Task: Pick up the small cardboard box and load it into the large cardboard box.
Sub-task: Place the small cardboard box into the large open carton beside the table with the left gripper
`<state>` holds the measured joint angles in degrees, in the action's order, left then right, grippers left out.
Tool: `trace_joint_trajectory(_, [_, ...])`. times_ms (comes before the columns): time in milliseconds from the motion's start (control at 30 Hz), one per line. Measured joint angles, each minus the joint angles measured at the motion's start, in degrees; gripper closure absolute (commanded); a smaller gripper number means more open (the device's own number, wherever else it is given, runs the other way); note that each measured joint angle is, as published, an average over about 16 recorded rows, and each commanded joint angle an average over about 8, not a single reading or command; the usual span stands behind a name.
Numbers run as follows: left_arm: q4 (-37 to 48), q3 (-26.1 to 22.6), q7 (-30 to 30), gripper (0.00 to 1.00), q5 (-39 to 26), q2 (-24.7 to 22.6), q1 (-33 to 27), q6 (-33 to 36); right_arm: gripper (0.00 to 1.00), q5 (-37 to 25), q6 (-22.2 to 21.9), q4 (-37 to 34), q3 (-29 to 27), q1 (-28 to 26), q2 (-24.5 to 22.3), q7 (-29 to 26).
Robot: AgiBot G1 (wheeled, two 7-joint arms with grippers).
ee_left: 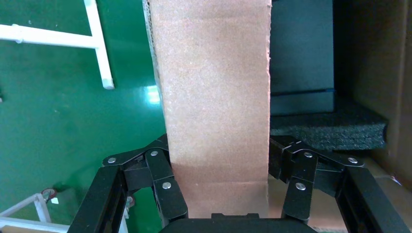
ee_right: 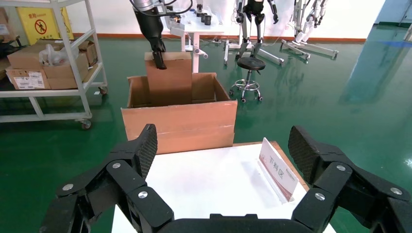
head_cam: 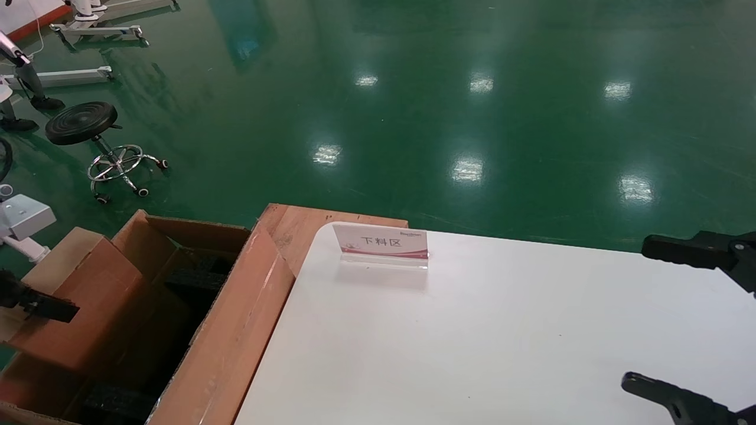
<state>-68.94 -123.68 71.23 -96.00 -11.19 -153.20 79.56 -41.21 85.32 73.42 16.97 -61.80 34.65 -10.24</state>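
The small cardboard box [head_cam: 82, 295] stands upright, its lower part inside the large cardboard box [head_cam: 230, 336] to the left of the white table. My left gripper [head_cam: 41, 307] is shut on the small box's top end. The left wrist view shows the box [ee_left: 216, 97] squeezed between both fingers [ee_left: 165, 194], with black foam [ee_left: 330, 131] beside it. The right wrist view shows the small box [ee_right: 169, 80] sticking up out of the large box [ee_right: 180, 126]. My right gripper [head_cam: 661, 321] hangs open and empty over the table's right side [ee_right: 223, 145].
A white table [head_cam: 502, 342] carries a small standing sign [head_cam: 381, 243]. A reddish wooden board [head_cam: 301, 227] sticks out behind its far left corner. A black stool [head_cam: 82, 121] stands on the green floor. A shelf cart with cartons [ee_right: 48, 73] stands beyond the large box.
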Motion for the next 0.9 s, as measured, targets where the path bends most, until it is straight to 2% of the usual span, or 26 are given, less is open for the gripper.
trace_joint_trajectory(500, [10.58,-1.81,-5.61,1.0,5.62,-4.97,8.42,-8.82,0.0,0.03,-0.02,0.0,0.05,-0.01,-0.02,0.02])
trace_joint_trajectory(900, [16.46,-2.71,-8.0,1.0,9.62,-7.89,14.31,-11.82,0.0,0.06,-0.04,0.0,0.08,-0.02,-0.03,0.04])
